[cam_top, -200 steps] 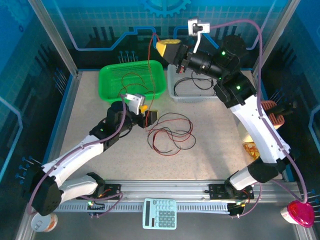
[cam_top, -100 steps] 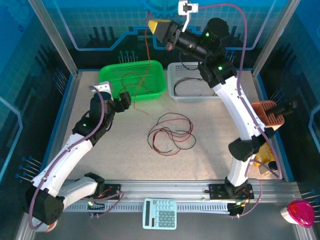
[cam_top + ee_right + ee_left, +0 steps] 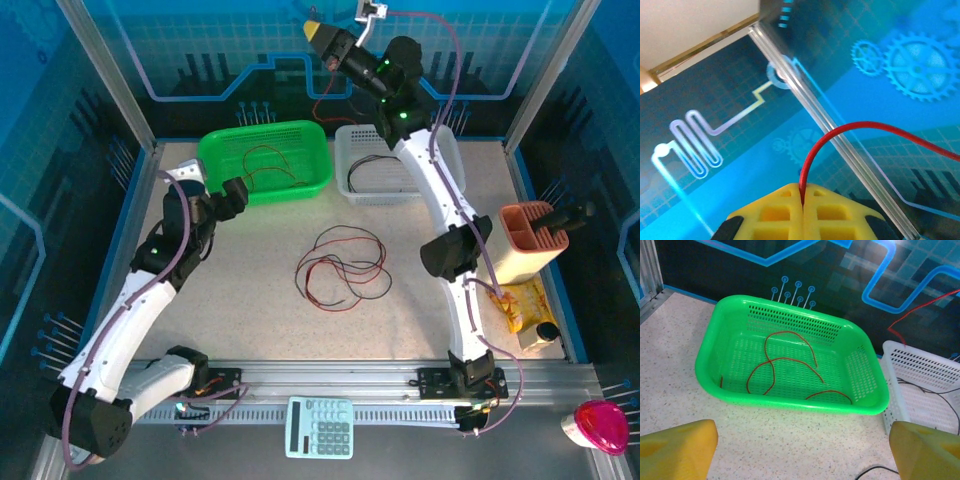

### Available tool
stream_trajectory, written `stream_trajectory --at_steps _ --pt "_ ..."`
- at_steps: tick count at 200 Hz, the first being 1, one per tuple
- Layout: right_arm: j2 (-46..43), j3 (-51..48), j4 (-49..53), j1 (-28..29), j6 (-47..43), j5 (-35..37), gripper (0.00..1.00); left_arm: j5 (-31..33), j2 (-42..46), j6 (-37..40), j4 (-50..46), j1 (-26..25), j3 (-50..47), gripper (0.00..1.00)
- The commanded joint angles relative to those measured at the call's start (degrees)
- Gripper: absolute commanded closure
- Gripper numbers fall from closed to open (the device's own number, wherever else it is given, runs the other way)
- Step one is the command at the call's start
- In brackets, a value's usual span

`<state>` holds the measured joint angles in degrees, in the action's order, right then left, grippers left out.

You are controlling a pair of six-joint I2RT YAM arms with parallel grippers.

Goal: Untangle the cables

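Right gripper [image 3: 802, 192] pinched shut on one red cable [image 3: 840, 131], held high by the back wall, loose tail hanging near the white basket [image 3: 920, 354]. Left gripper [image 3: 800, 460] wide open, holding nothing, just in front of the green basket [image 3: 215, 150], which has red cables [image 3: 785, 365] in it; tangled pile [image 3: 340, 268] lies mid-table. Risk: the thin wire slips from the pinch, or the tail swings and drops into the white basket or over a rim
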<state>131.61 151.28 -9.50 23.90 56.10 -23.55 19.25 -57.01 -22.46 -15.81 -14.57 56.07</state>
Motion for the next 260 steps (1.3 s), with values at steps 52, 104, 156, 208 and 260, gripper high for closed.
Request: stream_trajectory --at_steps 52,104,156,208,260 --pt "6.06 2.52 -5.47 5.08 3.78 -5.05 1.00 -3.86 0.50 -2.26 1.65 0.51 -0.31 0.10" --pt "10.76 2.16 -9.81 10.11 8.36 -10.60 1.00 -2.47 1.39 -3.17 1.22 0.51 -1.28 0.10" --pt "15.43 1.87 -15.02 12.46 14.89 -12.43 1.00 -1.41 2.53 -3.36 1.05 0.52 -2.22 0.10" --pt "13.06 -11.47 -13.47 10.71 9.91 -13.33 1.00 -1.65 2.94 -3.08 0.83 0.51 -2.21 0.09" --pt "11.29 -14.58 10.43 7.51 -5.97 -3.98 1.00 -1.53 3.31 -3.09 0.78 0.59 -2.27 0.09"
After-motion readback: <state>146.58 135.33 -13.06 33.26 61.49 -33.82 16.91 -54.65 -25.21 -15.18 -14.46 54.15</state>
